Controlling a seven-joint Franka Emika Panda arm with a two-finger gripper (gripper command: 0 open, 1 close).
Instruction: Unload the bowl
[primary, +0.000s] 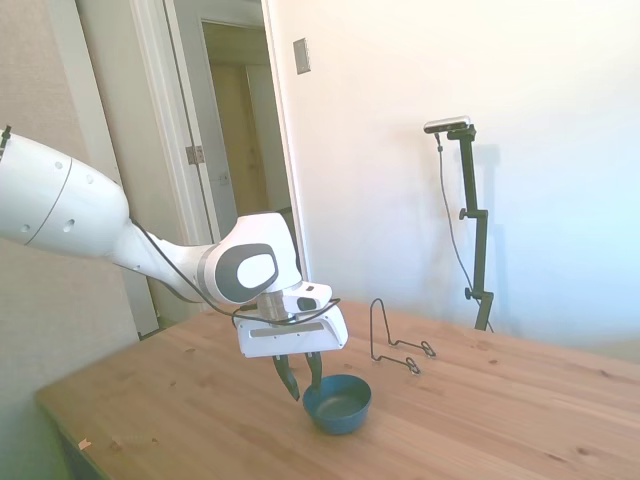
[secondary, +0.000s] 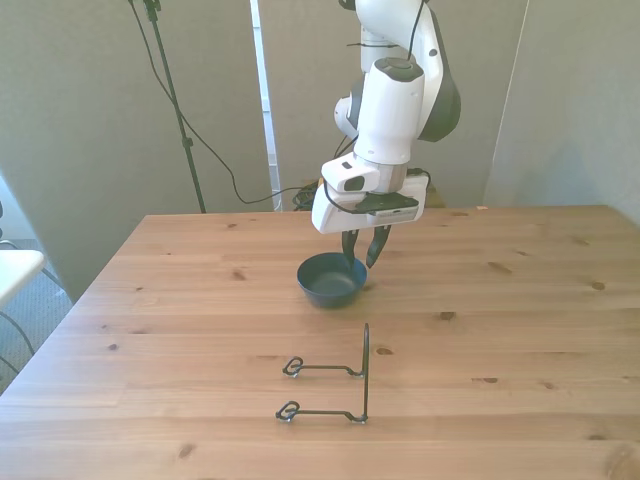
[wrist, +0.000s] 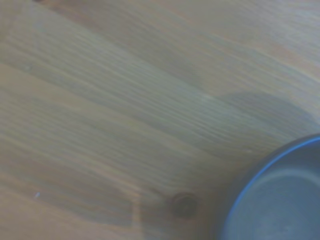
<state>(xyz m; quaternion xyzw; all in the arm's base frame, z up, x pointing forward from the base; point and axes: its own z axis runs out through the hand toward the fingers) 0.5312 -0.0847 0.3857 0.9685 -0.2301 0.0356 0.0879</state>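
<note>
The small dark blue bowl (primary: 341, 406) (secondary: 327, 284) stands upright on the wooden table, apart from the thin black wire rack (primary: 396, 346) (secondary: 345, 386). My gripper (primary: 304, 392) (secondary: 361, 263) hangs over the bowl's rim on the arm's side. Its fingers are apart, one outside the rim and one just inside, with a gap showing between them. The wrist view shows a blurred arc of the bowl (wrist: 285, 200) against the wood.
The wire rack holds nothing and stands nearer the front view's camera than the bowl. The table (secondary: 520, 330) is bare wood around both. A doorway (primary: 240, 130) opens behind the arm in the side view.
</note>
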